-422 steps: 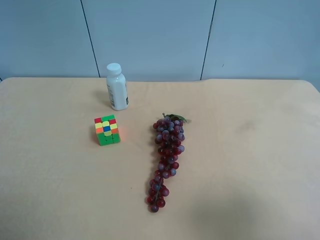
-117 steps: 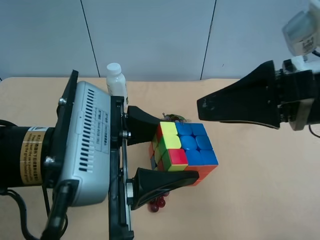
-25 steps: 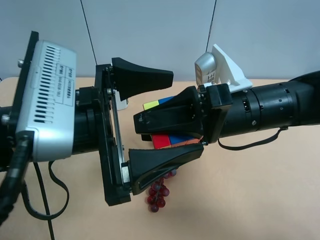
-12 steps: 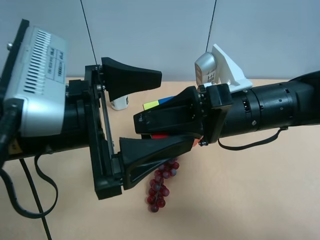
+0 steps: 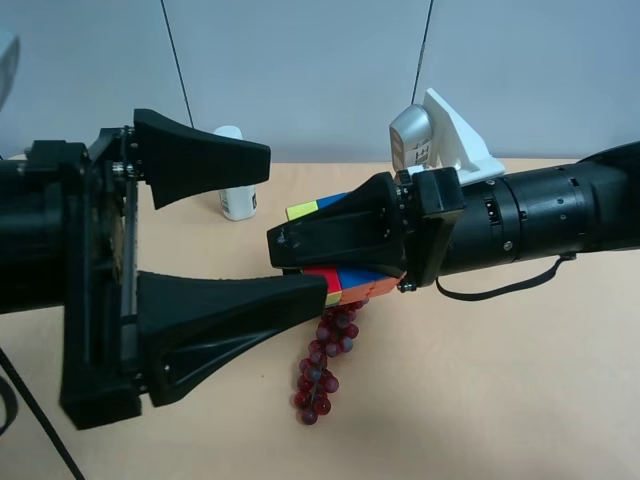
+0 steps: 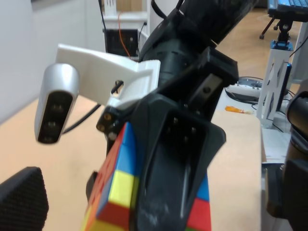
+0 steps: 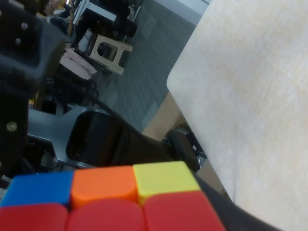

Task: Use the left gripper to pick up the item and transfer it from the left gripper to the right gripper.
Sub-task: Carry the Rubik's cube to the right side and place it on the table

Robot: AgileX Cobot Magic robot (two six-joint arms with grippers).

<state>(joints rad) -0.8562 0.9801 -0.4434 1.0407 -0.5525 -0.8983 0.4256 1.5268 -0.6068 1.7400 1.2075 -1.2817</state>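
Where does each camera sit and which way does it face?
Exterior high: above the table, looking down on left tool and right tool.
Left wrist: on the left arm, facing the right tool gripping the puzzle cube; own fingertip shows.
Right wrist: on the right arm, cube close up, table beyond.
All share the cube.

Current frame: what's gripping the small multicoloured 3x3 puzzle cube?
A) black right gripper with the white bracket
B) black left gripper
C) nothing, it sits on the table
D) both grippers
A: the black wedge-fingered right gripper with the white bracket is shut on the multicoloured puzzle cube, while the black left gripper has its jaws wide open and clamps nothing.
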